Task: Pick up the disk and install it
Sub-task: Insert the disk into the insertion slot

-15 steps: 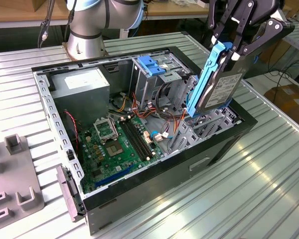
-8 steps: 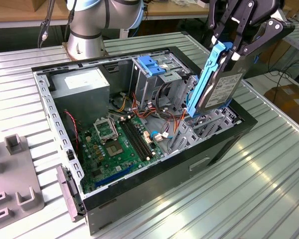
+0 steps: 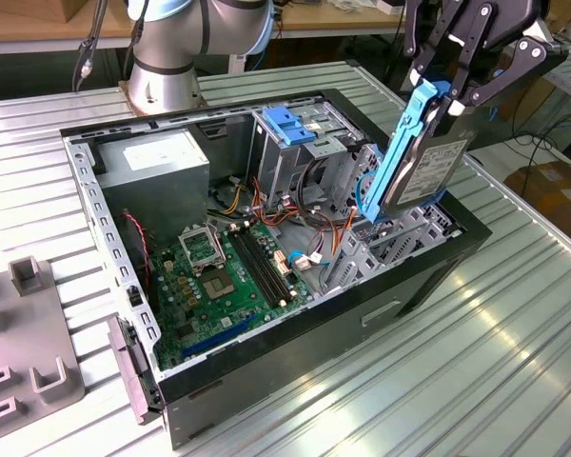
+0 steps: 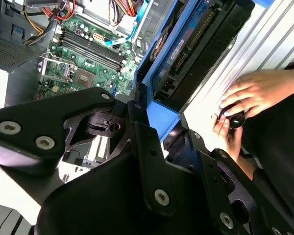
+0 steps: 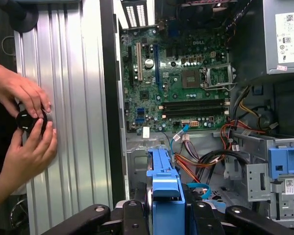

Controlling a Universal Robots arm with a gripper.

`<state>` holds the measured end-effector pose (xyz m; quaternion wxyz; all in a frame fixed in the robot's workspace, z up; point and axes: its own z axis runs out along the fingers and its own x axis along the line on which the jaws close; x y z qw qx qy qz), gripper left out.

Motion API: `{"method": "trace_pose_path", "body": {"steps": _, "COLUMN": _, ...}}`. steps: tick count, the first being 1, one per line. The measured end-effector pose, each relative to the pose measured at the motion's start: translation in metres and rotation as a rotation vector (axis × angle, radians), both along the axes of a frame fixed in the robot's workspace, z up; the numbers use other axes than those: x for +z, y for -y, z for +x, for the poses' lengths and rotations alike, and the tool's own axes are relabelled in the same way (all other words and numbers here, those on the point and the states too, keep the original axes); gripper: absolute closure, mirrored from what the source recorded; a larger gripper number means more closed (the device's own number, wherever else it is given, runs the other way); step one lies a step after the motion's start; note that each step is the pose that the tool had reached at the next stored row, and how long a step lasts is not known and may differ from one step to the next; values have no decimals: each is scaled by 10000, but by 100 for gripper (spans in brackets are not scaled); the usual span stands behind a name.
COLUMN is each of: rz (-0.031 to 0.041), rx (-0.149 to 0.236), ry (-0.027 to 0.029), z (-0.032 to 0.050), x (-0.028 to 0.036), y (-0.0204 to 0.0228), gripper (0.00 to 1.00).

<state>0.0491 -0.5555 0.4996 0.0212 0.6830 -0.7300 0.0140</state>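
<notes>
While the end effector (image 3: 440, 95) is closed on the disk (image 3: 428, 171), its black fingers clamp the upper end of the blue bracket (image 3: 398, 157) that frames the drive. The disk hangs clear of the surface (image 3: 476, 381), tilted steeply with its lower end down. It is a flat, rectangular, silver-grey unit with the blue plastic running along its long edge. In the second wrist view the disk (image 4: 196, 46) presents a darker side inside the blue frame. The disk sits over the end of the open computer case (image 3: 266, 362) at the exterior view's right, close above the metal bay; contact there cannot be determined. Inside the case lie the green motherboard (image 3: 219, 276), the grey power-supply box (image 3: 157, 167) and the drive cage (image 3: 295, 143). In the first wrist view, a person's hands (image 5: 32, 147) hold a small black round object (image 5: 29, 120) over the ribbed surface beside the case.
</notes>
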Motion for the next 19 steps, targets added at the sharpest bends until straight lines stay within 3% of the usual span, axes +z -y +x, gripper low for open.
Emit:
{"method": "trace_pose_path", "body": {"steps": 6, "rz": 2, "rx": 656, "ry": -1, "z": 51, "x": -48, "y": -15, "gripper": 63}}
{"method": "trace_pose_path", "body": {"steps": 11, "rz": 47, "rx": 643, "ry": 1, "z": 82, "x": -104, "y": -37, "gripper": 63}}
{"method": "trace_pose_path", "body": {"steps": 19, "rz": 51, "rx": 413, "ry": 1, "z": 88, "x": -179, "y": -57, "gripper": 63}}
